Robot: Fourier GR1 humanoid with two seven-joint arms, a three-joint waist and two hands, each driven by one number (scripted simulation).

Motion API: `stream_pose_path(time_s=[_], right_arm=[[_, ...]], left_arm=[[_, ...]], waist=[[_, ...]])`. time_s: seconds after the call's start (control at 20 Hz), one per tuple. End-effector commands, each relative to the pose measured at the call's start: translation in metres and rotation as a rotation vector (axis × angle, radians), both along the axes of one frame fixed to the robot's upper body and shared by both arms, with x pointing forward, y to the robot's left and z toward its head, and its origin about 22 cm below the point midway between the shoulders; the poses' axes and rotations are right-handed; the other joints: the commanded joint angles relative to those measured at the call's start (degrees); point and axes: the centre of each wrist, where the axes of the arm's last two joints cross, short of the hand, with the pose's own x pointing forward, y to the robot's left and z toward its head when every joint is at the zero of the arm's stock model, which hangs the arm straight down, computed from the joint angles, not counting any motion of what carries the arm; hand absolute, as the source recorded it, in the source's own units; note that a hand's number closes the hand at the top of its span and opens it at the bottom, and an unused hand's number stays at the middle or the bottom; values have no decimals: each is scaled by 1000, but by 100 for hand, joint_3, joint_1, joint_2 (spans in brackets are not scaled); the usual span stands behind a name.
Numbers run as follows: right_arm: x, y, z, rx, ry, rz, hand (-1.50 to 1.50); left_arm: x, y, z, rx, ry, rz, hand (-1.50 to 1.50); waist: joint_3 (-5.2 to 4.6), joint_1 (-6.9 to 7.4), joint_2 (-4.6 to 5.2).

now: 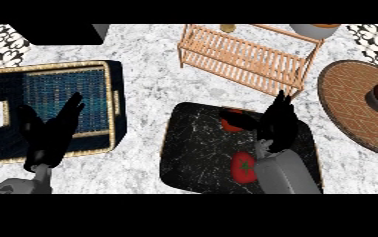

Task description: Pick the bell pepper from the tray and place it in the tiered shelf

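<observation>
Right hand (277, 123) over tray (192, 151) — fingers open, touching pepper (232, 122). Left hand (52, 131) rests open. Shelf (247, 56) stands beyond.

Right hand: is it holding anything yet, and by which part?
Nothing yet. The right hand is over the black tray, beside a red item that it partly covers; no grip is visible. The left hand rests open, holding nothing.

Stone, slatted wood and weave under my camera

I see a mottled grey-white marble-look counter (148, 96), a black marbled tray (196, 146) at lower centre, a pale slatted wooden tiered shelf (247, 56) at top, and a blue woven basket with a straw-coloured rim (63, 93) at left.
</observation>
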Motion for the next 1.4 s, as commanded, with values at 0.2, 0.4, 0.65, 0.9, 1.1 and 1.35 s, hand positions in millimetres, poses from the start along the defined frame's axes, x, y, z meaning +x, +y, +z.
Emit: stream_pose_path(time_s=[0.2,0.4,0.65,0.9,1.1,1.35], right_arm=[[14,5,2,10,70,-167,-150],[18,4,-15,36,151,-78,150],[18,16,-23,56,205,69,150],[22,38,-19,57,107,90,150],[11,67,-20,58,32,261,150],[20,117,23,58,-22,573,150]], left_arm=[[-5,-13,-18,-28,81,-10,0],[-11,-12,-24,-31,77,-16,0],[-3,1,-24,-26,79,-8,0],[-1,-14,-28,-30,94,-14,0],[5,-13,-25,-34,82,-21,0],[8,-23,-19,-33,67,-83,0]], waist=[[-82,21,80],[-80,81,94],[-82,34,92],[-82,43,90],[-80,97,105],[-78,470,165]])
